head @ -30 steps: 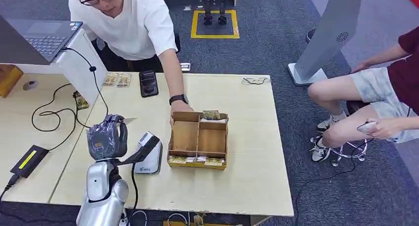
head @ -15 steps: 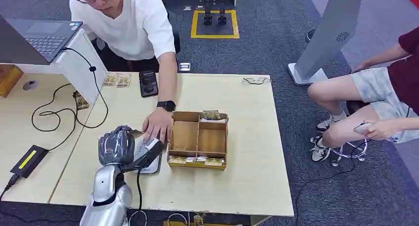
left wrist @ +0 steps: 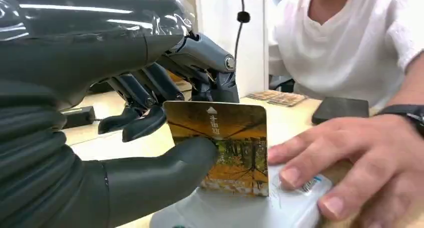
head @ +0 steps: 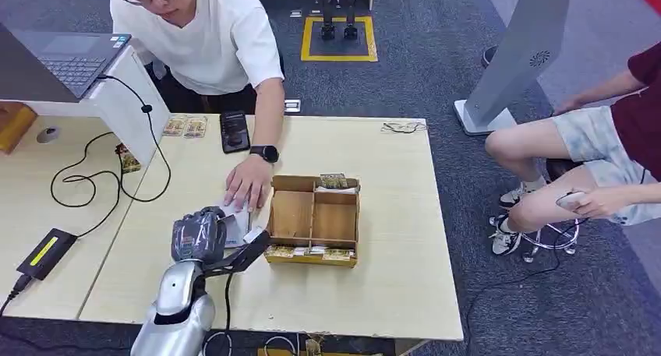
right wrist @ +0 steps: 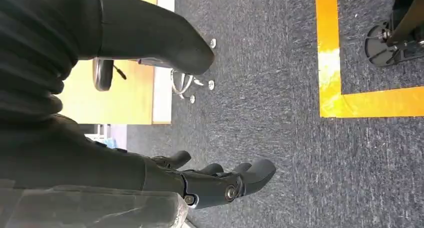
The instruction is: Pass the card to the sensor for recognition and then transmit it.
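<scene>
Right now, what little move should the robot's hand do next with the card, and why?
Probably lower the card a little until it rests flat against the card reader. The left hand pinches the card upright just over the white reader, while a person's hand steadies the reader beside it, so a small, slow dip seems safest.

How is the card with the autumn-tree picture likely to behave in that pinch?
The flat autumn-tree printed card probably stays stiff: it stands straight in the left hand. It looks thin and light. Its glossy face may slip, held at one edge over the white card sensor.
</scene>
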Controlling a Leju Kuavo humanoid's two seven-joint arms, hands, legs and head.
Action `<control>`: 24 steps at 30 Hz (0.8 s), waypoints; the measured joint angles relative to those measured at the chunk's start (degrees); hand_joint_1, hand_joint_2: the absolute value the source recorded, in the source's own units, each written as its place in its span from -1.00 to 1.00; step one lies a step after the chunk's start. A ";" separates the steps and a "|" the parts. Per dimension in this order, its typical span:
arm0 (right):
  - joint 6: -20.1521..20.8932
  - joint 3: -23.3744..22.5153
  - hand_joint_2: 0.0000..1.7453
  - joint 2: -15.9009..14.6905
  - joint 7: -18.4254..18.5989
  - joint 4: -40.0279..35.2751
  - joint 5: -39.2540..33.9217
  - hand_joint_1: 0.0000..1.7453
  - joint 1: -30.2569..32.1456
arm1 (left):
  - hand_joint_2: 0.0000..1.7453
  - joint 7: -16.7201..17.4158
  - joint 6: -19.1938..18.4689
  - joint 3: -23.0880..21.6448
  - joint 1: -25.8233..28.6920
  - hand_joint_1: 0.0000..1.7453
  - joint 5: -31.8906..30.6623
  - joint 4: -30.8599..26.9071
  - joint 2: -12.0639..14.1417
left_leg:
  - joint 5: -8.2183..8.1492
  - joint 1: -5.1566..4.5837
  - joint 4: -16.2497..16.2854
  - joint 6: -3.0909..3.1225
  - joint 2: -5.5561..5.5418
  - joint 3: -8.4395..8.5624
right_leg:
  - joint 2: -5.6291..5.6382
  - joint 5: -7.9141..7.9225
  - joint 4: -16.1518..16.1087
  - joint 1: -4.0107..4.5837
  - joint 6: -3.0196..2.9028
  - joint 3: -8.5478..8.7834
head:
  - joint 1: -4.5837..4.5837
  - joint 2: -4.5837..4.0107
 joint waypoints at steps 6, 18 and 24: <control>0.00 0.00 1.00 0.00 0.00 -0.02 0.00 -1.00 0.00 | 1.00 -0.28 0.13 -0.04 -0.03 1.00 0.00 0.50 0.09 | 0.00 0.00 0.00 0.00 0.00 0.07 | 0.00 0.00 0.00 0.00 0.00 0.06 | 0.00 0.00; 0.00 0.00 1.00 0.00 -0.02 -0.02 0.00 -1.00 -0.01 | 1.00 -0.59 -0.20 -0.04 -0.03 1.00 0.00 0.77 0.18 | 0.00 0.00 0.00 0.00 0.00 0.09 | 0.00 0.00 0.00 0.00 0.00 0.08 | 0.00 0.00; 0.02 0.00 1.00 -0.02 -0.04 -0.02 -0.02 -1.00 -0.04 | 1.00 -0.26 -3.04 -0.70 -0.65 1.00 0.00 2.45 0.29 | 0.01 0.00 0.00 0.00 -0.01 0.10 | 0.00 0.00 0.00 0.00 0.00 0.11 | 0.00 0.00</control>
